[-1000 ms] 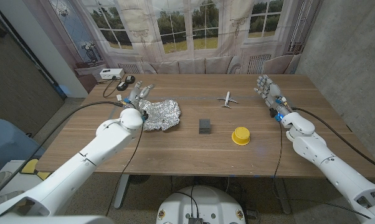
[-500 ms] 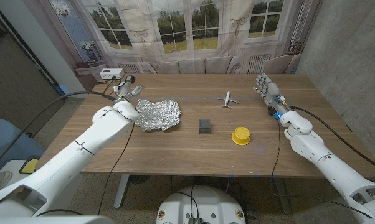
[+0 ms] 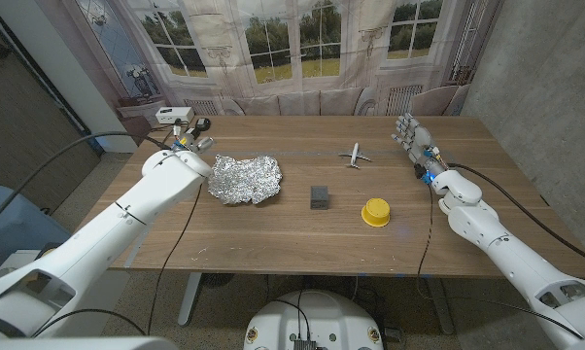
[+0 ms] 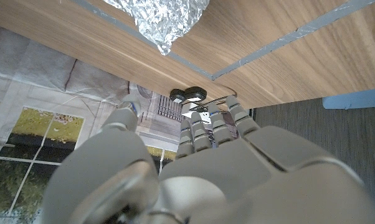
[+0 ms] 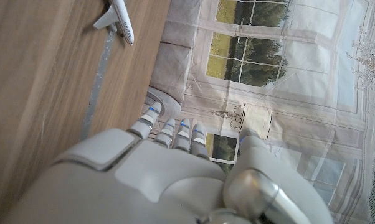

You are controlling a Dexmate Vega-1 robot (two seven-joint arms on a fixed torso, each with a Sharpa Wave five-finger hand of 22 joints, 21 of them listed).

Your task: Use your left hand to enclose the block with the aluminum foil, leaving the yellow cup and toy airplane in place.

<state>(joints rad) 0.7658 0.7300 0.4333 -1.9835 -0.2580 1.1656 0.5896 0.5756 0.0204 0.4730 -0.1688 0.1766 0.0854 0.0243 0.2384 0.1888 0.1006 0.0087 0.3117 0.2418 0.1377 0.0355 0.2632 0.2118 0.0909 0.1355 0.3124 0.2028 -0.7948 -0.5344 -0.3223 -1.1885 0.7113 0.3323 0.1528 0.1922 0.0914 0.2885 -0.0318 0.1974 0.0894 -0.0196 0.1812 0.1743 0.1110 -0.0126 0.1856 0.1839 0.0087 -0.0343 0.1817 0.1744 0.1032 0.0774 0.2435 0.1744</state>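
the left hand (image 3: 189, 145) was found withdrawn past the aluminum foil (image 3: 245, 180) toward the table's far left corner, fingers loosely extended, nothing held. the block (image 3: 319, 197) lay uncovered, well apart from the foil; wrapping was judged not begun.

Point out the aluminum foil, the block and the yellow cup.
aluminum foil (image 3: 246, 181): head view, middle of the crumpled sheet.
block (image 3: 319, 197): head view, its top face.
yellow cup (image 3: 375, 211): head view, its upturned base.
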